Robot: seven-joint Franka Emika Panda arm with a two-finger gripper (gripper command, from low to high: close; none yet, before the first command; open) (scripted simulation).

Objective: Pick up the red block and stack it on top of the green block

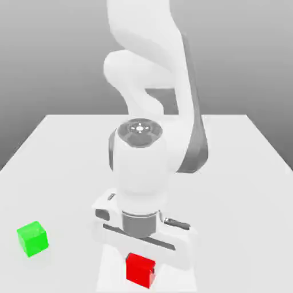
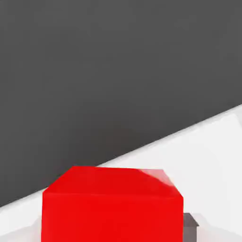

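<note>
Red block sits closest to the hand camera, a plain matte cube with a bright lit patch on one top corner and a dark grey sliver of finger pressed against its side. Seen from the exterior view, the white arm bends forward and down over the pale table, its wrist pointing straight at the surface, and the gripper has its jaws drawn in on the red block, which appears to be held in the air above the front edge. By that reading the grasp itself is done: the cube is clamped and already lifted. What comes next, as I judge it, is a carry toward the exterior view's left, where the green block stands well apart and alone on the table. It looks the same size as the red one, so the release will want careful centring, faces squared, or the red cube could land overhanging an edge and tip off.
</note>
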